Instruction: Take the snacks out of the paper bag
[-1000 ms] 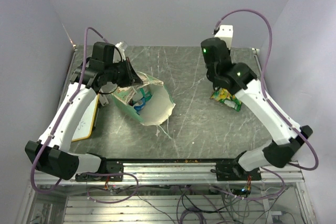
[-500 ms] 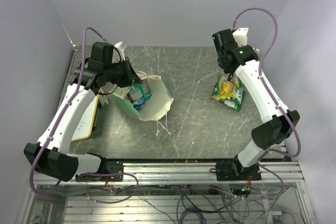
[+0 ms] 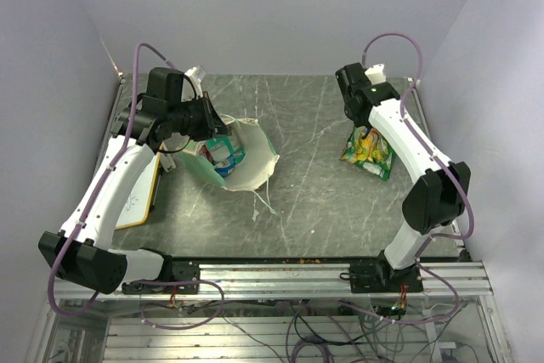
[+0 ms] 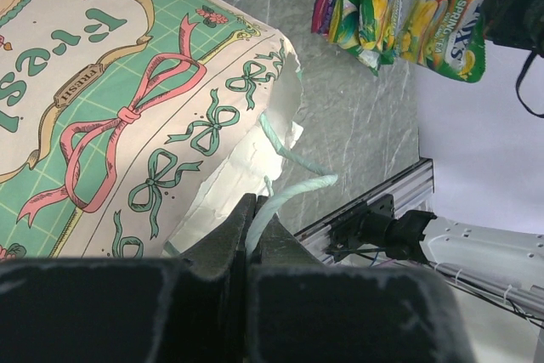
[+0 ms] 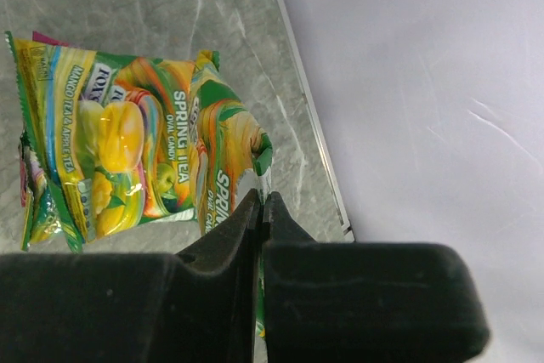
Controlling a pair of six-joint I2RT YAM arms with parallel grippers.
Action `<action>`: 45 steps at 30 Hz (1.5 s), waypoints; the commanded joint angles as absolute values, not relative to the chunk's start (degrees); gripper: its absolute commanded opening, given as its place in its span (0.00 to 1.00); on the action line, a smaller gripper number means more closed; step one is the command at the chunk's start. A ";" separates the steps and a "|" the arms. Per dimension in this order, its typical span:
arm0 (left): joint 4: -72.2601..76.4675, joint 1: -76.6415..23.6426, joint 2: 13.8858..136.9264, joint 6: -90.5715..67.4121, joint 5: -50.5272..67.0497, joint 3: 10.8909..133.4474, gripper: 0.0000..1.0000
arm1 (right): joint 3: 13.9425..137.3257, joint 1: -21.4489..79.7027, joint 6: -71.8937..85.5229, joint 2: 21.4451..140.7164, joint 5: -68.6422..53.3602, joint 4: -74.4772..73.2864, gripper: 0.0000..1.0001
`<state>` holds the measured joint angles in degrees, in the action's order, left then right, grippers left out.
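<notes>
The green paper bag [image 3: 255,169] lies tipped on its side at the table's left, its cream mouth facing the near edge. My left gripper [image 3: 210,116] is shut on the bag's pale string handle [image 4: 293,189], which is pinched between the jaws beside the printed side [image 4: 127,108]. A snack with blue marks [image 3: 223,156] shows inside the bag. At the far right, green-and-yellow snacks [image 3: 370,152] lie overlapping on the table. My right gripper [image 5: 262,201] is shut on the corner of one green packet [image 5: 225,159], next to another packet [image 5: 102,150].
A yellow-framed whiteboard [image 3: 140,197] lies at the left table edge under my left arm. Loose white strings [image 3: 263,201] trail from the bag's mouth. The table's right edge [image 5: 310,116] runs close to the snacks. A metal rail [image 3: 272,271] borders the near side.
My right arm has come down and shifted a little toward the near right, its gripper staying by the packets. The bag's mouth has shifted a little. My left arm has hardly moved.
</notes>
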<state>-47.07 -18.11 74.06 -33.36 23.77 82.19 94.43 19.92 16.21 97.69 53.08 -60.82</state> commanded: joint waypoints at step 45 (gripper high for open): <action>-51.04 -18.28 72.38 -30.69 22.98 84.99 0.07 | 91.95 19.39 30.18 116.12 40.26 -46.07 0.01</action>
<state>-49.71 -18.11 73.91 -31.86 23.46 82.89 94.72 19.84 29.02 116.99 39.13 -50.72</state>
